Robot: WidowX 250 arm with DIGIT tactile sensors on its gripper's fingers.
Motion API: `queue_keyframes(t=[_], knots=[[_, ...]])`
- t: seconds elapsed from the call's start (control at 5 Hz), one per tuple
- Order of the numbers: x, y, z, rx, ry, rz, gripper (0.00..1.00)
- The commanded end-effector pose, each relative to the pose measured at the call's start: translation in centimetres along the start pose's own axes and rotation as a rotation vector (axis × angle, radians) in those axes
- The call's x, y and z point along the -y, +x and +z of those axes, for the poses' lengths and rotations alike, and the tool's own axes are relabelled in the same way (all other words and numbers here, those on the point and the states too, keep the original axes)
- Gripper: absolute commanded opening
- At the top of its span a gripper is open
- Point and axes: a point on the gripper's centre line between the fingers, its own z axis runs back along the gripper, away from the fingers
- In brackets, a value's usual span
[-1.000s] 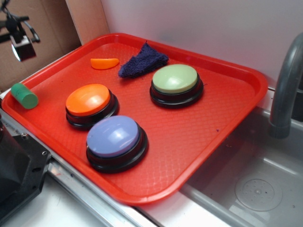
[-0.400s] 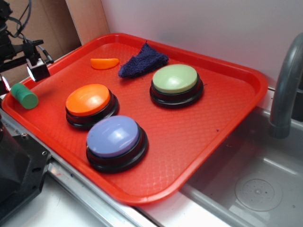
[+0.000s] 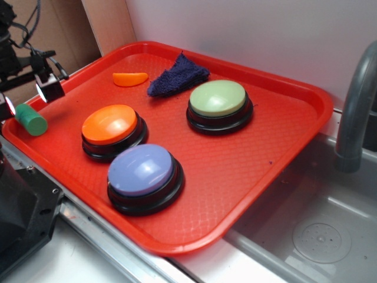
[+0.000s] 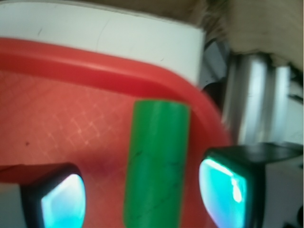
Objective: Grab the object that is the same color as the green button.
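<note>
Red tray [image 3: 283, 147] beside steel sink, white wall behind. Green cylinder [image 4: 156, 164] lying on side at tray's corner, between my fingertips [image 4: 223, 187], claw [image 4: 142, 199] spread wide, gripping nothing. Wrist view: pads flank cylinder, gaps both sides. Exterior view alone shows green button [image 3: 219, 100], orange button [image 3: 111, 125], lavender button [image 3: 141, 171], blue cloth [image 3: 177, 75], orange half-disc [image 3: 130, 78].

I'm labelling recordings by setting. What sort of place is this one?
Probably a toy or mock kitchen sink counter used as a robot test bench: a grey faucet over a sink basin, a red tray of dome buttons beside it, cardboard behind.
</note>
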Motion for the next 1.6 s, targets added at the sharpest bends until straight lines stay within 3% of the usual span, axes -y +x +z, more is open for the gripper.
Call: queue_keyframes(t=[0.0, 0.2, 0.6, 1.0, 1.2, 1.4], knots=[[0.1, -2.6, -0.4, 0.022, 0.065, -0.265, 0.0], [0.7, -3.3, 0.8, 0.04, 0.128, -0.453, 0.0], [0.6, -3.8, 2.4, 0.058, 0.171, -0.623, 0.0], [-1.5, 0.0, 8.8, 0.099, 0.024, -0.703, 0.0], [-1.9, 1.7, 12.8, 0.087, -0.073, -0.74, 0.0], [-1.1, 1.9, 13.8, 0.083, -0.065, -0.748, 0.0]])
